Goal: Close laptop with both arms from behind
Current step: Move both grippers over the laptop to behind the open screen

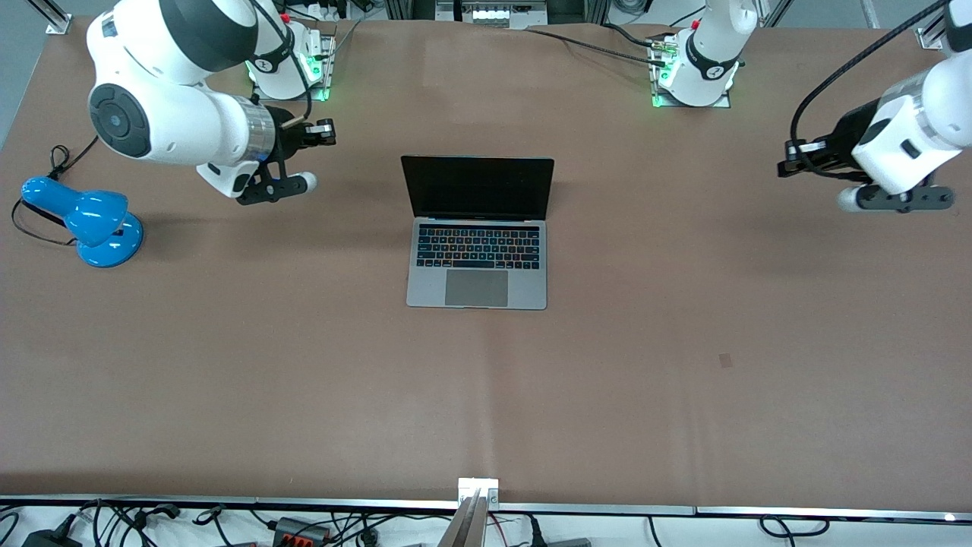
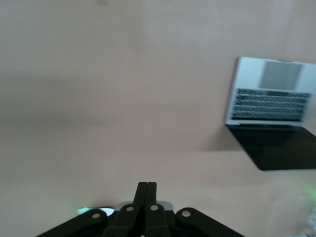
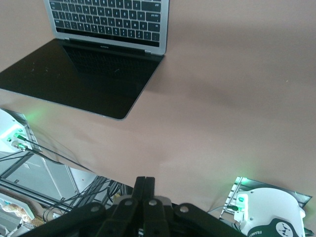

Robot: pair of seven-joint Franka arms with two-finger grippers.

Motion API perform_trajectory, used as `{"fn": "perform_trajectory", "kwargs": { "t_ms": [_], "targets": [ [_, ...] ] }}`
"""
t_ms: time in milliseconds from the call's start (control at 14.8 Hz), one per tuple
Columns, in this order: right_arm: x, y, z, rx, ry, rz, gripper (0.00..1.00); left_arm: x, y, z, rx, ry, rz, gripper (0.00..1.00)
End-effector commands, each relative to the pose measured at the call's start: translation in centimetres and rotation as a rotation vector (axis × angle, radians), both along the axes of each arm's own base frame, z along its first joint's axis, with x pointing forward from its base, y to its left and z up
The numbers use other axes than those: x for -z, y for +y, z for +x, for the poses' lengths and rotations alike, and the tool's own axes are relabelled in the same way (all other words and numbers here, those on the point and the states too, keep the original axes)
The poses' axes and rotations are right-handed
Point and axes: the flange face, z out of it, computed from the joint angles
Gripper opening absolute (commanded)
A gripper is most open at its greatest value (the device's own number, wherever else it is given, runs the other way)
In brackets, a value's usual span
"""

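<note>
Brown table (image 1: 228, 365), large and mostly bare, with the two arm bases along the edge farthest from the front camera. The laptop (image 1: 478, 232) sits mid-table, open, screen upright and dark, keyboard and trackpad facing the front camera, hinge line running from one arm's end of the table to the other. We note the right gripper (image 1: 326, 134) hanging over bare table toward the right arm's end, and the left gripper (image 1: 786, 158) likewise toward the left arm's end; both are well apart from the lid. In each wrist view the fingers (image 2: 146, 195) (image 3: 144, 190) sit pressed together, nothing between them. The laptop lies between the two grippers; the right one looks somewhat nearer to it. Our judgement: each must swing inward to the lid's back, on the bases' side. The lid's outer face is hidden from all views. A blue desk lamp (image 1: 91, 222) stands at the right arm's end.
</note>
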Motion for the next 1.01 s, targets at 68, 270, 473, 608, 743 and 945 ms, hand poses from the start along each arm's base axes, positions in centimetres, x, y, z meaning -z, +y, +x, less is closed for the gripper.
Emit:
{"fn": "perform_trajectory", "kwargs": {
  "t_ms": [68, 270, 473, 608, 743, 945],
  "targets": [
    [1.6, 3.1, -2.4, 0.031, 0.023, -0.034, 0.0, 4.5, -4.2, -0.9, 0.036, 0.027, -0.072, 0.0],
    [3.1, 5.4, -4.1, 0.002, 0.035, -0.054, 0.0, 8.3, -7.9, -5.0, 0.02, -0.008, -0.115, 0.0],
    [5.1, 7.3, -6.0, -0.02, 0.012, -0.06, 0.0, 10.1, -13.4, -8.5, 0.039, -0.026, -0.092, 0.0],
    [7.0, 9.1, -7.8, -0.022, 0.005, -0.084, 0.0, 12.8, -16.9, -10.5, 0.027, -0.039, -0.104, 0.0],
    [8.3, 11.7, -10.2, -0.019, -0.009, -0.114, 0.0, 14.4, -18.9, -12.6, 0.027, -0.056, -0.107, 0.0],
    [9.3, 13.5, -11.3, 0.003, -0.038, -0.128, 0.0, 15.9, -21.6, -14.8, 0.021, -0.031, -0.103, 0.0]
  ]
}}
